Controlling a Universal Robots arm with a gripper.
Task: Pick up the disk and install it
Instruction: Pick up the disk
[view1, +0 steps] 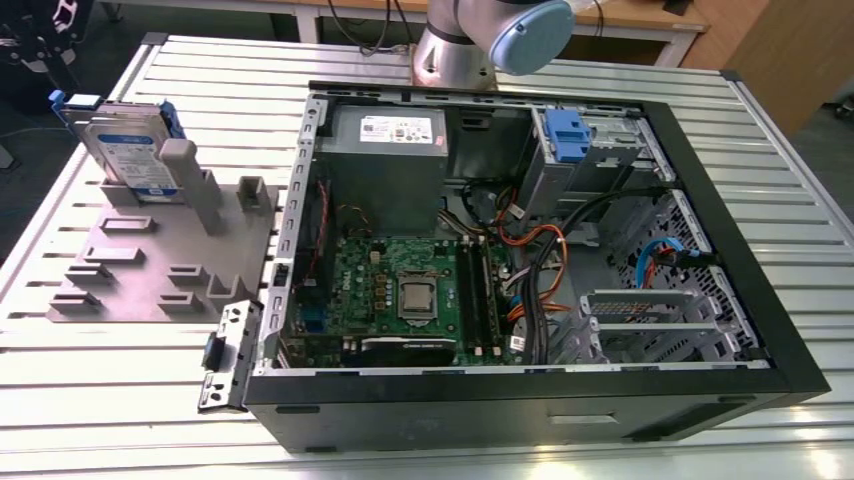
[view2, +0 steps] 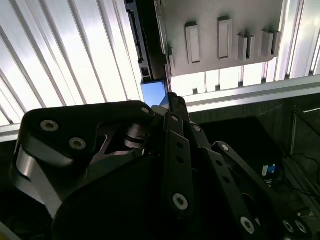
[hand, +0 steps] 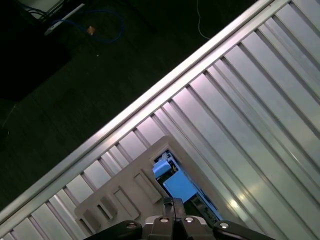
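Exterior view cuts the arm off at the upper edge, so that little more than a grey column, a pale blue joint cap and the gripper at the upper left can be seen. The disk stands on edge in a slot at the far corner of the grey fixture, toward the exterior view's left. Part of its right side is hidden behind a grey post. It is a flat silver slab with a white-and-blue label and a blue frame at its top. The fixture is a matt moulded plate with raised rectangular blocks, and it lies on the ribbed aluminium table beside the open black computer case.

In the first wrist view the gripper hangs over the disk. Its fingertips are pressed together with no gap between them, and they grip nothing. They cover part of the blue frame. The fixture and the shiny table slats surround it.

In the second wrist view the black linkage of the gripper hides much of the scene. A blue patch of the disk peeks out beside the tips. Whether they touch it cannot be told.
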